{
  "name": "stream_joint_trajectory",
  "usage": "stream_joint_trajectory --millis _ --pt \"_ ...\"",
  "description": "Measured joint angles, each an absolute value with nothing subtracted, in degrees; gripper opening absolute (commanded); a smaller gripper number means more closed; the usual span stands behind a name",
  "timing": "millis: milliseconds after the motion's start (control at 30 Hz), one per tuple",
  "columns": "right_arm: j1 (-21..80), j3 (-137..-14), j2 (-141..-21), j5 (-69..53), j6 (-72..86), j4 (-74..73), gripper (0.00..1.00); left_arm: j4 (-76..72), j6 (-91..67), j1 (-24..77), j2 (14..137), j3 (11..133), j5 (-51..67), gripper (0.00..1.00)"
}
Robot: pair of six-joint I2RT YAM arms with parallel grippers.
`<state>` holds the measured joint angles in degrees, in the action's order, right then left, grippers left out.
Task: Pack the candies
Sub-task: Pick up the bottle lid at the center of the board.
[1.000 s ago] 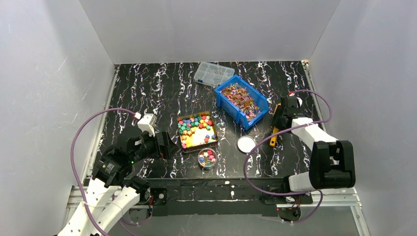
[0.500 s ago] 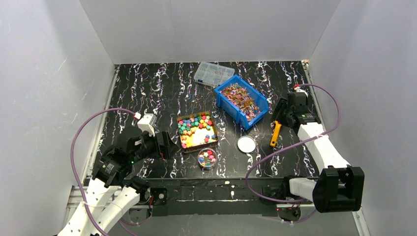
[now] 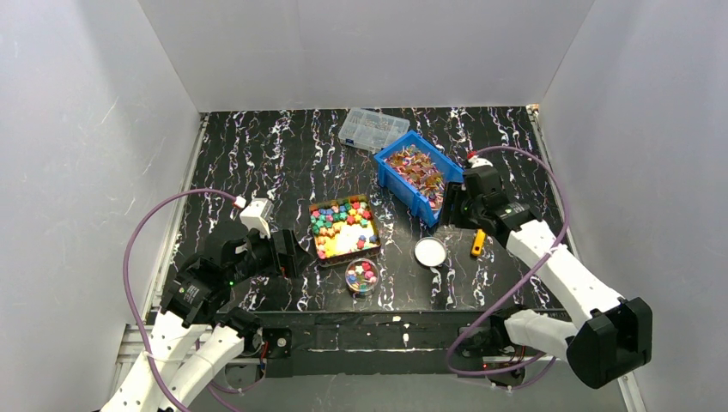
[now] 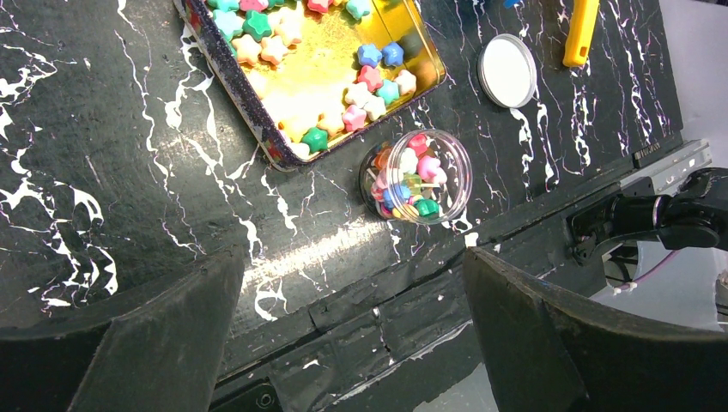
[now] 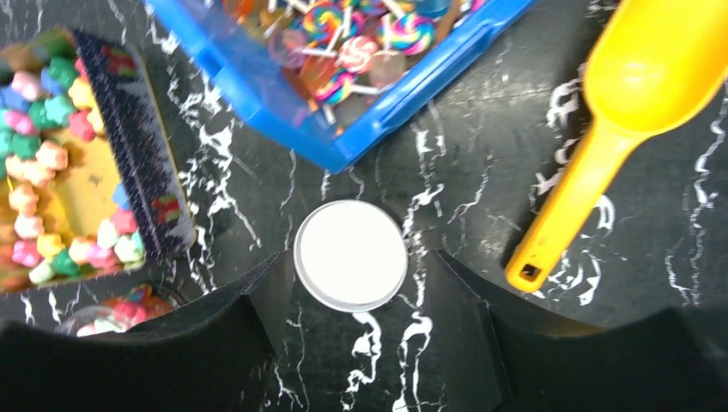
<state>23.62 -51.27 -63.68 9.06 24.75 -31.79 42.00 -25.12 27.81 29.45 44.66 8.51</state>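
Note:
Star-shaped candies in green, pink, blue and yellow fill a gold tin. More sit in a small clear jar, which is open. Its white lid lies flat to the right. Shiny wrapped sweets and lollipops fill a blue bin. My right gripper is open and empty, hovering over the lid, with its fingertips on either side of the lid's near edge. My left gripper is open and empty, left of the tin and jar.
A yellow scoop lies right of the lid, partly under my right arm; it also shows in the right wrist view. A clear compartment box stands behind the blue bin. White walls enclose the table on three sides.
My right gripper has moved left, away from the yellow scoop lying on the table, to above the white lid. The left arm has not moved.

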Motion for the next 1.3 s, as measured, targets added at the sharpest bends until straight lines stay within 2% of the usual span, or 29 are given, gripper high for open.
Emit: stream_joint_trajectory --millis 267,533,700,1100,1300 --pt "35.18 -51.20 -64.75 11.57 28.01 -33.30 0.63 42.00 -25.12 27.81 29.43 44.66 8.51 0.98" --pt "44.03 -50.72 -71.53 16.10 29.76 -33.30 0.61 42.00 -25.12 27.81 29.41 44.66 8.51 0.99" --pt "48.42 -50.24 -75.50 18.52 30.41 -32.86 0.54 42.00 -25.12 27.81 29.41 44.66 8.51 0.99" --pt "49.63 -49.67 -82.41 20.88 31.11 -29.69 0.38 42.00 -25.12 27.81 29.43 44.66 8.54 0.99" --pt "49.63 -48.25 -84.84 20.88 31.11 -27.44 0.35 42.00 -25.12 27.81 29.43 44.66 8.54 0.99"
